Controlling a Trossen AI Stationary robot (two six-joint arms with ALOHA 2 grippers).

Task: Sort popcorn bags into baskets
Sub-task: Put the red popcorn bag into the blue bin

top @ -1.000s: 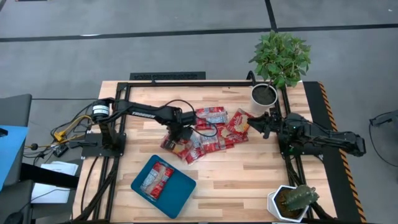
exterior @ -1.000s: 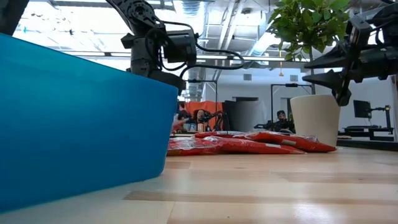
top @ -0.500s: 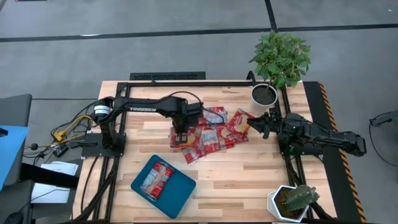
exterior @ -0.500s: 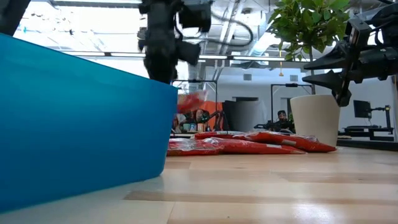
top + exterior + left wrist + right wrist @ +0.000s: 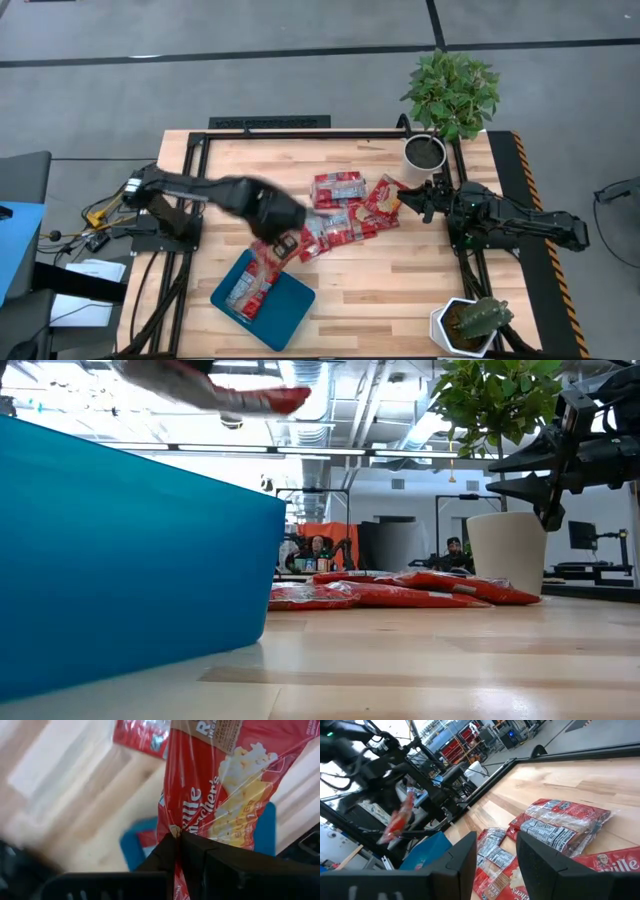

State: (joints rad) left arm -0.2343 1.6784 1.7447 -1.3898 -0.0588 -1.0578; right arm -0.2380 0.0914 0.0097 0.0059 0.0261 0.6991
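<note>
My left gripper is shut on one red popcorn packet and hovers over the far edge of the teal-blue tray; it is blurred. In the low view that packet is high above the tray wall. Another packet lies flat inside the tray. Several more red packets lie in an overlapping pile at mid-table, also seen in the right wrist view. My right gripper is open, raised just right of the pile. My left gripper pinches the packet between its two shut fingers at one edge. The packet stretches away from the fingertips, printed face showing. It is lifted clear of the table, above the tray.
A white pot with a leafy plant stands at the table's far right, and a cactus pot at the near right corner. A black frame rail runs along the far edge. People sit in the room beyond.
My left gripper took one packet from the left side of the pile, lifted it clear, and swung fast toward the table's near-left, ending over the tray's far edge. The packet rose from pile level to high above the tray. The right arm kept still.
</note>
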